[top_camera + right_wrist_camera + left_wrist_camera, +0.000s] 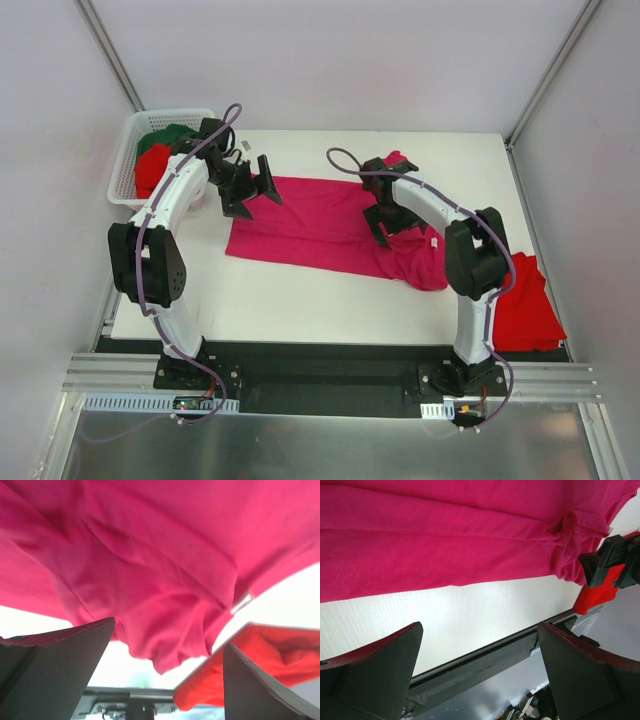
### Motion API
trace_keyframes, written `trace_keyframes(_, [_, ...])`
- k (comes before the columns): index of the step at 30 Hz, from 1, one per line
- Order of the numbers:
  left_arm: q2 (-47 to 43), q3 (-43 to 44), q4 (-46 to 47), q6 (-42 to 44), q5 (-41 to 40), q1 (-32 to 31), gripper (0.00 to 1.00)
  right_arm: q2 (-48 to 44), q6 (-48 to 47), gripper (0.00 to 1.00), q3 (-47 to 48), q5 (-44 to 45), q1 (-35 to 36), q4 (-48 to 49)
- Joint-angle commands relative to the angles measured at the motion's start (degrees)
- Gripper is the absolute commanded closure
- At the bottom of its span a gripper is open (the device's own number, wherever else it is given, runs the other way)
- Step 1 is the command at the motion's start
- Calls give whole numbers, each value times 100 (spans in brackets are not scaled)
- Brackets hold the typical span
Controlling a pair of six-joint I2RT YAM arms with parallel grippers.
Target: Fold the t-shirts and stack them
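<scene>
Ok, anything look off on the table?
The pink shirt lies flat at its left end, but its right end is bunched and wrinkled by the right gripper. A red shirt sits at the near right corner of the table, seemingly overhanging the edge.

White left arm (175, 195) and right arm (425, 198), black joints; purple cables (345, 160); black wedge-shaped fingers (375, 675).

A robotics lab test cell is indicated: a white table (300, 300) is enclosed by plain white wall panels (330, 60) on aluminium posts (112, 55), and a left arm (165, 215) and right arm (470, 250) are bolted beside an aluminium rail (100, 372) at 6 o'clock.
</scene>
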Motion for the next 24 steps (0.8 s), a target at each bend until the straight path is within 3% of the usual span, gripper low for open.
trace_keyframes(1, [-279,-6,-41,136,197,25,1,-527,93,4,-493,113,-192,209])
trace_keyframes(5, [-287,-33,-41,145,215,25,1,-430,14,1,-608,175,-324,411])
trace_keyframes(8, [-322,-59,-33,162,215,34,1,-246,-30,10,-450,193,-499,481])
trace_keyframes(9, [-340,-68,-41,163,215,25,1,-184,-30,19,-345,158,-535,482])
trace_keyframes(16, [-393,-138,-68,198,171,25,1,246,22,51,-46,-124,-930,455])
trace_keyframes(24, [-287,-59,-103,198,171,25,1,343,31,58,-98,-361,-1106,464])
